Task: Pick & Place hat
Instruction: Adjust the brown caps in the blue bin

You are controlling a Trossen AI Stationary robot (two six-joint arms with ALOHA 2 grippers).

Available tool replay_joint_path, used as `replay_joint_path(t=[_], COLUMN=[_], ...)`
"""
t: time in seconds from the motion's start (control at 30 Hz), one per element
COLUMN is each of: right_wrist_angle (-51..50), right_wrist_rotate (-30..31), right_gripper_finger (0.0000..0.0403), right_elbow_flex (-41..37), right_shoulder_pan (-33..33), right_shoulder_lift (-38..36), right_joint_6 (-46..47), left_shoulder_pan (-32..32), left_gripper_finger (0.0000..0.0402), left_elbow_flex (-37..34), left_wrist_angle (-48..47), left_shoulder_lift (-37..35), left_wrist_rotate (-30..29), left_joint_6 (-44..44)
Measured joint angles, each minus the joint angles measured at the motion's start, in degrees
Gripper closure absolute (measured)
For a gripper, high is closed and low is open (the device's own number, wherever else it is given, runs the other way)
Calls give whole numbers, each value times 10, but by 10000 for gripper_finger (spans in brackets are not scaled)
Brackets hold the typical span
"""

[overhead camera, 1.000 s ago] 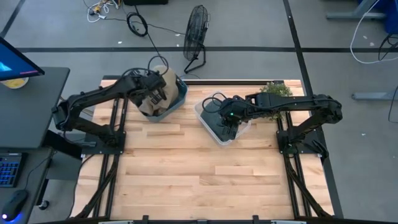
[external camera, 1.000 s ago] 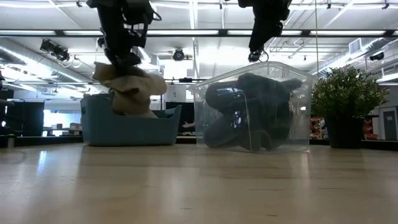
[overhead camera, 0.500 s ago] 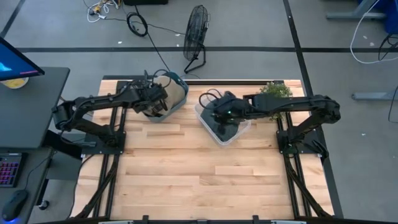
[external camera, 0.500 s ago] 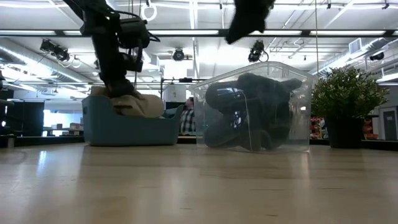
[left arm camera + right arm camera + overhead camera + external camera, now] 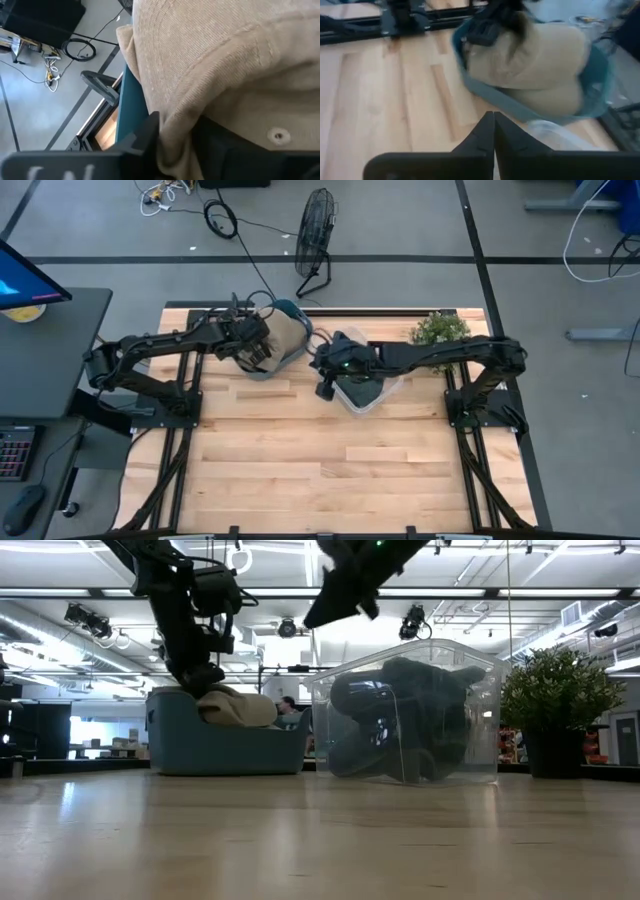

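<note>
left tool point(image 5: 256, 352) is down in the teal bin point(image 5: 297, 340), fingers opening around the tan hat point(image 5: 281, 332), which lies inside that bin at the bench point(image 5: 300, 450) back edge. right tool point(image 5: 322, 387) hangs above the bench beside the clear tub point(image 5: 390, 388) of dark hats, fingers pressed together, empty.

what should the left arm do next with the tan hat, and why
Probably finish opening the jaws and lift clear. The tan hat already sits in the teal bin, and the left gripper is opening around its fabric. The right gripper, jaws shut, hovers beside the clear bin.
</note>
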Motion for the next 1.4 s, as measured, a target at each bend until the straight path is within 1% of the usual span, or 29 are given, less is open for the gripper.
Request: replay_joint_path(t=[0.13,0.23,0.37,0.47,0.53,0.6,0.67,0.8,0.83,0.97,1.17,1.33,1.4], right_wrist_angle=[15,17,10,-1,-19,-31,-36,-39,-39,-44,-57,-65,-65], right_wrist_rotate=[-6,-5,-4,-5,-4,-4,-5,-5,-5,-4,-4,-5,-4], right_gripper_finger=[399,401,401,401,401,401,401,401,401,401,401,400,400], right_elbow_flex=[-1,-1,-1,-1,-1,-1,-1,-1,-1,0,0,0,0], right_shoulder_pan=[0,0,0,0,4,8,13,18,19,18,19,20,19], right_shoulder_lift=[23,24,22,19,19,16,11,2,-2,-11,-13,-13,-13], right_joint_6=[-7,-11,-12,-12,-12,-12,-12,-12,-12,-12,-7,-6,0], left_shoulder_pan=[-18,-38,-65,-82,-96,-113,-129,-146,-148,-136,-87,-58,-54], left_gripper_finger=[245,225,214,217,229,253,288,378,388,398,399,400,400], left_elbow_flex=[13,43,94,108,105,91,71,40,33,28,27,27,28], left_wrist_angle=[-14,-42,-105,-121,-118,-113,-98,-44,-40,-41,-56,-52,-50], left_shoulder_lift=[-3,-6,-6,-6,-6,0,11,19,19,19,28,56,71], left_wrist_rotate=[-4,-4,-8,-7,9,22,24,24,22,8,6,55,66], left_joint_6=[-4,-21,-62,-98,-127,-137,-142,-181,-182,-182,-197,-197,-196])
